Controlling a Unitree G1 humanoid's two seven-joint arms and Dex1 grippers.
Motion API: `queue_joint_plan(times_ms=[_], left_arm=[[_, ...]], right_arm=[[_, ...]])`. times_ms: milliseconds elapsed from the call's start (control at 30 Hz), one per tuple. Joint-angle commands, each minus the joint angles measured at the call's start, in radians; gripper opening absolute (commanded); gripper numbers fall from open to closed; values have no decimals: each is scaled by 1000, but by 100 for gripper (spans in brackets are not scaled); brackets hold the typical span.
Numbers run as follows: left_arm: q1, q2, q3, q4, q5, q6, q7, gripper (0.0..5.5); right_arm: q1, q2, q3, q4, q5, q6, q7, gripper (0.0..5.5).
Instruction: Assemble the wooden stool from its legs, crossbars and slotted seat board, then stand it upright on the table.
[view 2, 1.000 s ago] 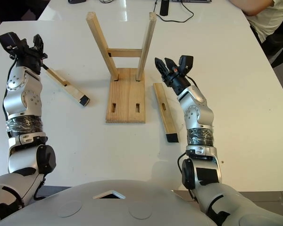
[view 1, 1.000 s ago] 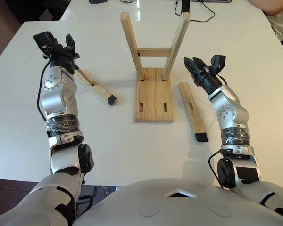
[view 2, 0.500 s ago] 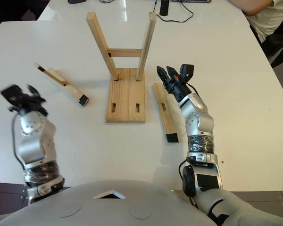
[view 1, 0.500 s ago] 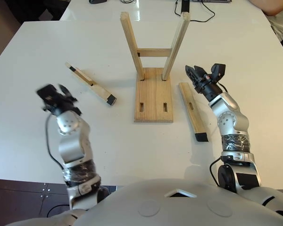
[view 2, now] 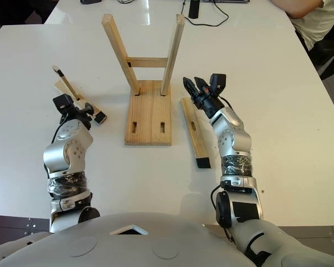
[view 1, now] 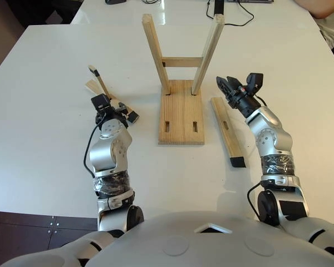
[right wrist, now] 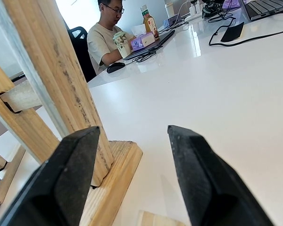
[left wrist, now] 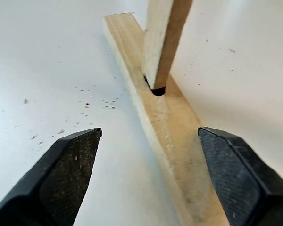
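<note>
Swinging in from the left edge of the counter (view 1: 39, 139), the left gripper (view 1: 118, 109) now sits low over a loose leg (left wrist: 165, 136), jaws wide open either side of it, gripping nothing. Right gripper (view 1: 227, 86) hovers beside the seat board (view 1: 181, 125), jaws open and empty. That board lies mid-counter, two upright legs (view 1: 156, 55) standing in it.
</note>
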Motion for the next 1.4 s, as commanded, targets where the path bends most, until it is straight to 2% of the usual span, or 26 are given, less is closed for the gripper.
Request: queue_joint_plan(times_ms=[33, 167, 400, 800, 1033, 1100, 1167, 1233, 1333, 1400], left_arm=[[-32, -48, -6, 48, -5, 27, -5, 379], [-34, -53, -15, 55, 2, 55, -5, 379], [-48, -104, 56, 78, -16, 156, 46, 379], [9, -142, 94, -97, -2, 342, 57, 207], [-44, -70, 56, -139, 9, 232, -1, 200], [-136, -26, 117, -117, -23, 138, -36, 200], [-288, 52, 197, -84, -96, -20, -115, 200], [-453, 83, 315, -58, -276, -151, -212, 200], [-560, 88, 466, -62, -697, -170, -395, 200], [-509, 111, 446, -146, -886, -133, -559, 200]], right_arm=[[-8, 10, 1, 8, -8, -18, 3, 265], [9, 14, 1, 4, -12, -25, 3, 265], [7, 29, 4, 10, -21, -28, 0, 265], [12, 66, -15, 4, -14, -31, -58, 265], [-57, 67, -29, -67, -71, -38, -228, 265], [-110, 31, -22, -84, -148, -64, -297, 265], [-185, -3, -29, -145, -163, -57, -317, 265], [-278, -40, -25, -205, -190, -22, -346, 265], [-419, -77, 30, -256, -264, 11, -375, 265], [-483, -88, 74, -316, -226, 25, -278, 265]])
